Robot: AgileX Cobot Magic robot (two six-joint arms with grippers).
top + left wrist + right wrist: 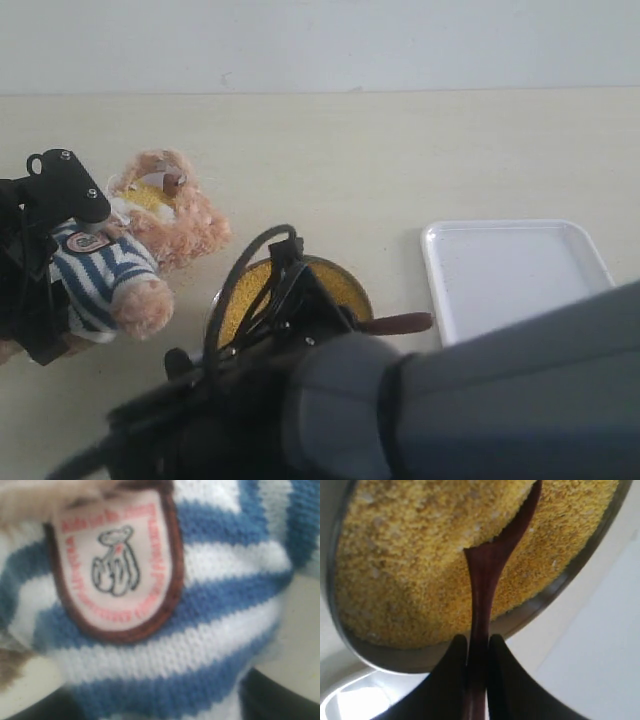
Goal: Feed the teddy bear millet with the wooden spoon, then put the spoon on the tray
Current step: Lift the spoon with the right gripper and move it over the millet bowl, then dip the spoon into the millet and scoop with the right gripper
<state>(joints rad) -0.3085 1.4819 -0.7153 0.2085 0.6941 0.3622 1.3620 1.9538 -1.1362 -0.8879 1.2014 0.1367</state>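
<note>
The scooping step is in hand. The right gripper is nearly closed, its two dark fingers pinching the slim handle of the wooden spoon. The spoon's oval end is dipped into the millet heaped in the metal bowl. In the exterior view the handle's tail pokes out past the bowl's rim on the side facing the tray, which lies just beyond the bowl on that side with nothing on it. On the bowl's opposite side lies the teddy bear, tilted back with its face upward. The left gripper seems closed about its striped torso (the left wrist view shows little but shirt and badge, so the grip is judged from outside). No feeding looks done yet. By my reading, the next move calls for lifting the spoon out level so the grains stay in. It must then travel from the bowl across to the bear's muzzle without the right arm brushing the rim.
</note>
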